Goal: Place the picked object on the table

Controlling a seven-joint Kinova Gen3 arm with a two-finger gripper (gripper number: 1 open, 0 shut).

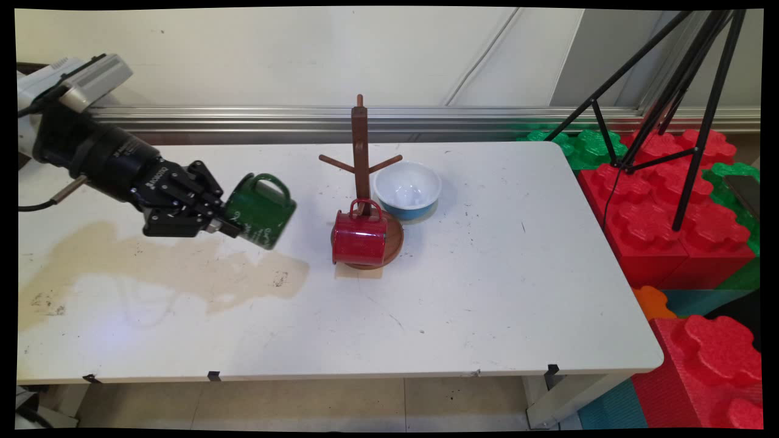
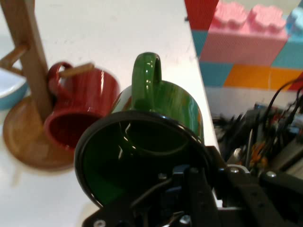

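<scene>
In the hand view the green mug (image 2: 142,156) fills the lower middle of the frame, its dark mouth turned toward the camera and its handle pointing to the top of the frame. The pincer (image 2: 182,198) is pinching the mug's rim, one finger inside the mouth and the other outside the wall.

In the main view the pincer (image 1: 228,224) sits at the left of the frame, with the arm reaching in from the upper left and sloping down toward the right. The green mug (image 1: 260,211) hangs tilted at its tip, lifted clear of the worktop (image 1: 487,292), above a pale brown shadow (image 1: 182,267) that spreads across the left part of the surface.

Right of it, near the middle of the frame, a wooden mug tree (image 1: 361,158) stands upright on its round base. A red mug (image 1: 359,237) hangs on its side from a peg above that base, against the post, handle up. Just behind and right of the tree stands a white bowl with a blue outside (image 1: 407,190). Red and green foam blocks (image 1: 669,207) and a black tripod (image 1: 688,91) fill the right of the frame.
</scene>
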